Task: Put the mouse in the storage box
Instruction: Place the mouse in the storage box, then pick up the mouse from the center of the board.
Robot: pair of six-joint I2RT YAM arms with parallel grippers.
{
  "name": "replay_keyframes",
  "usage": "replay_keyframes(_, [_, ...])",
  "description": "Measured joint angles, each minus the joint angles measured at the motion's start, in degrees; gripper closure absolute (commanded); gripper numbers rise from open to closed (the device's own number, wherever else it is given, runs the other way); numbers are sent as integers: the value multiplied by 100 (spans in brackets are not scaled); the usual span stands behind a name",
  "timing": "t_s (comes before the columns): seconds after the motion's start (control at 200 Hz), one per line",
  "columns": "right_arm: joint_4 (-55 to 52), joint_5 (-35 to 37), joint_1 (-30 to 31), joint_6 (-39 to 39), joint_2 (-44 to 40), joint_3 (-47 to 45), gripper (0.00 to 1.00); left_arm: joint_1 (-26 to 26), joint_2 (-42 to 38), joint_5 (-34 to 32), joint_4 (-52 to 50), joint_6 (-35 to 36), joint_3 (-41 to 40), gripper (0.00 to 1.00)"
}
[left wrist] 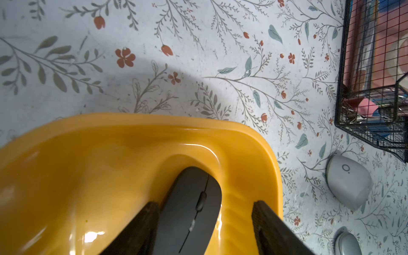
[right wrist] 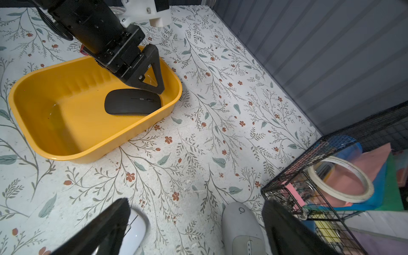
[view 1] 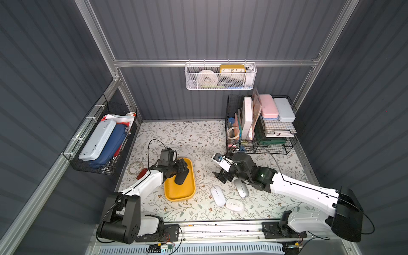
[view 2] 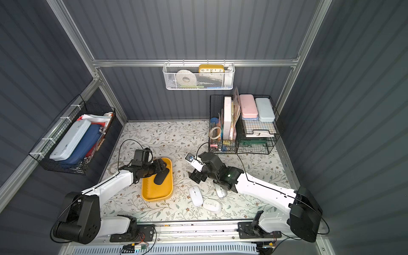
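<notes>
A black mouse point(view 1: 181, 175) point(right wrist: 132, 102) lies flat inside the yellow storage box point(view 1: 180, 198) point(right wrist: 66, 123), near its far end. My left gripper point(view 1: 184, 170) point(left wrist: 204, 204) hangs open just above it. The mouse lies against one finger, with a clear gap to the other. Right of the box, my right gripper point(view 1: 221, 176) point(right wrist: 196, 204) stands open and empty above the floral mat. A grey mouse point(view 1: 241, 187) point(right wrist: 241, 227) lies below one of its fingers and a white mouse point(view 1: 217, 195) point(right wrist: 134, 227) below the other. Another white mouse point(view 1: 234, 205) lies nearer the front edge.
A black wire rack point(view 1: 260, 132) full of stationery stands at the back right, close behind the right gripper. A black wire basket point(view 1: 99, 141) hangs on the left wall and a white mesh basket point(view 1: 220, 77) on the back wall. A coiled cable point(view 1: 135, 167) lies left of the box.
</notes>
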Motion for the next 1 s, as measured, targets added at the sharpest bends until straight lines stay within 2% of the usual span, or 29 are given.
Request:
replay_keyframes(0.285, [-4,2,-13,70,0,0,1,-4,-404,538,-245,63,-17,37])
replay_keyframes(0.425, [-4,2,-28,101,9,0,1,-146,-938,763,-369,-118,-208,43])
replay_keyframes(0.545, [-20,66,-61,199,44,4,1,-254,-997,835,-498,-238,-284,45])
replay_keyframes(0.64, [-225,31,-372,647,146,96,2,-280,-1071,861,-627,-341,-380,42])
replay_keyframes(0.765, [-601,-111,-1156,1499,227,195,2,-280,-1464,1180,-876,-402,-323,35])
replay_keyframes(0.866, [-953,-179,-1613,2153,219,144,1,-291,-1751,1360,-1200,-323,153,31])
replay_keyframes(1.001, [-1547,-372,-1709,2723,223,-72,2,-291,-2015,1220,-1331,-170,859,29])
